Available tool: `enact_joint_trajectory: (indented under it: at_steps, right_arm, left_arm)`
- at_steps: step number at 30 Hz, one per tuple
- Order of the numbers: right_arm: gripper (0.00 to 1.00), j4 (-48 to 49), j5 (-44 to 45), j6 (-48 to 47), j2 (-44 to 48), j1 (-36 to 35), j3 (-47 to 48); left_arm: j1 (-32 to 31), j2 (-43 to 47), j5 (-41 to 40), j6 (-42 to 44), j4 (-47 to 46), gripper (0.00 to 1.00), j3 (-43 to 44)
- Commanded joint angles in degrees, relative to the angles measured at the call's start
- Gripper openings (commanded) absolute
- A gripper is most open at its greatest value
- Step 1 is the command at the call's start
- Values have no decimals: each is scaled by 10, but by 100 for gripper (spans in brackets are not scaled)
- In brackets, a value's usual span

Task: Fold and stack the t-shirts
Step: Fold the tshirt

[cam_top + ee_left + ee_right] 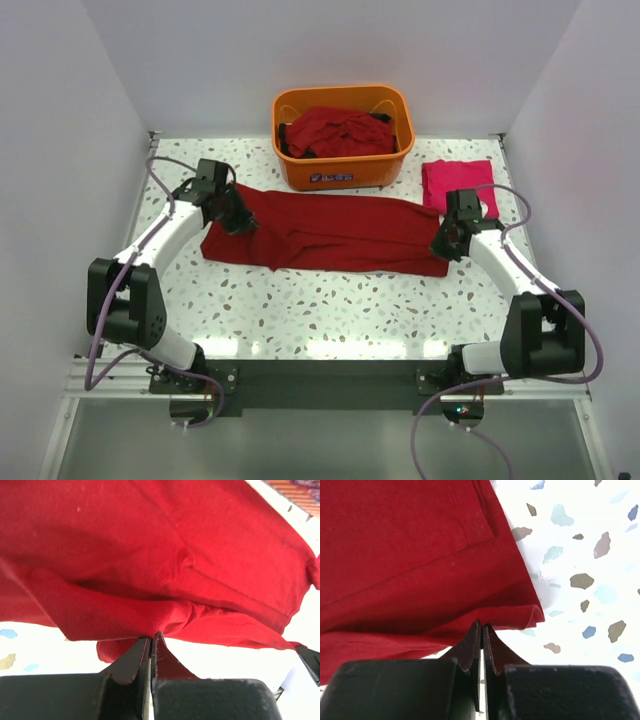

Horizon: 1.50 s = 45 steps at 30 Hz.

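A dark red t-shirt (330,232) lies stretched sideways across the middle of the table, folded lengthwise. My left gripper (238,220) is shut on its left end; in the left wrist view the gripper (152,638) pinches a fold of the t-shirt (150,555). My right gripper (444,243) is shut on its right end; in the right wrist view the gripper (482,625) pinches the hem of the t-shirt (410,555). A folded pinkish-red t-shirt (458,184) lies at the back right. More dark red t-shirts (335,133) are heaped in the orange tub.
The orange plastic tub (343,172) stands at the back centre, just behind the stretched shirt. White walls close in the speckled table (330,310) on the left, right and back. The metal rail with the arm bases runs along the near edge.
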<state>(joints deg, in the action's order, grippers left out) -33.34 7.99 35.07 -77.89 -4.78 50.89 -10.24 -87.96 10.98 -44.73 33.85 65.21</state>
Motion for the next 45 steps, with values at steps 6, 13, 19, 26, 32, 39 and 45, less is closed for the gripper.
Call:
enact_joint_trajectory:
  at_steps: [6, 13, 19, 26, 32, 39, 45]
  right_arm:
    - [0, 32, 6, -36, -56, 5, 61]
    - [0, 44, -20, -40, -90, 5, 79]
    - [0, 44, -12, -46, -119, 5, 97]
    - [24, 40, 11, -61, -177, 5, 151]
    - [83, -14, 27, -111, -164, -5, 190]
    - [99, 22, -20, -119, -76, -80, 98]
    - [99, 59, -74, -108, -103, -93, 65]
  left_arm:
    - [7, -37, -22, 18, -20, 0, 68]
    - [22, -69, -39, 36, -4, 0, 107]
    - [28, -116, -43, 54, 6, 0, 149]
    - [37, -187, -59, 65, -18, 16, 212]
    - [41, -223, -93, 78, 12, 92, 287]
    - [36, -71, -44, 69, -43, 100, 73]
    - [14, -31, -40, 49, -85, 100, -33]
